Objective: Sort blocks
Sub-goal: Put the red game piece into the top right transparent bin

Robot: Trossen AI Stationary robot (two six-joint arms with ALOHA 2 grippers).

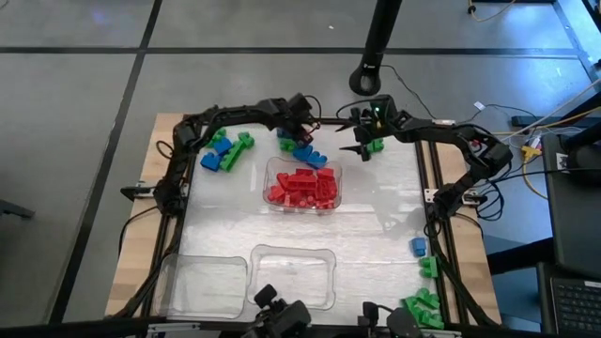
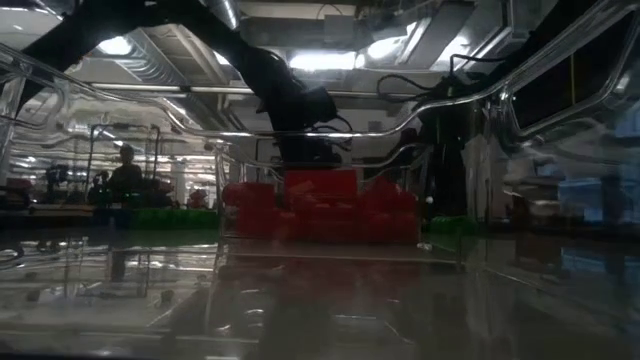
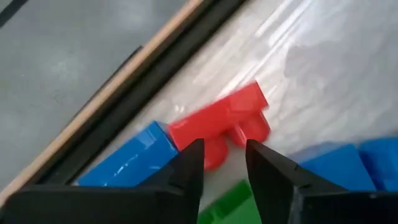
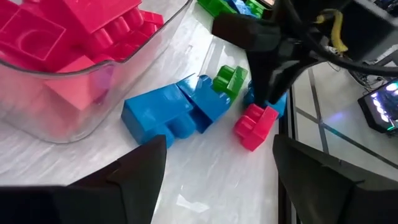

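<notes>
My left hand [image 3: 224, 163] is at the far edge of the table [image 1: 376, 235], over the small cluster behind the middle tray [image 1: 302, 186]. Fingers are parted a little, nothing between them. They point at the studded side of a lone red block [image 3: 221, 124], which lies flat on the table, not gripped as far as I can tell.

Risks I see:
- The red block has a blue block [image 3: 127, 163] touching it on one side and a green block [image 3: 231, 202] right under my fingers. If I close from here, one finger may land on a neighbour and I lift two, or pinch neither cleanly.
- The block sits just beside the table's edge rail. A nudge instead of a grip could push it against the rail or off the table.
- I'm over the middle of the block's studded side. A grip there may let it pivot and drop on the way to the tray.

My right hand [image 4: 214, 168] hovers near the same cluster, fingers spread wide, empty. The two arms are close together back there, so any sideways move by either one risks contact. I'd keep the right one parked.

The tray of reds is heaped, so a release from height could bounce a block out.

More blue and green blocks sit at the table's left rear and right front corners, unsorted.
</notes>
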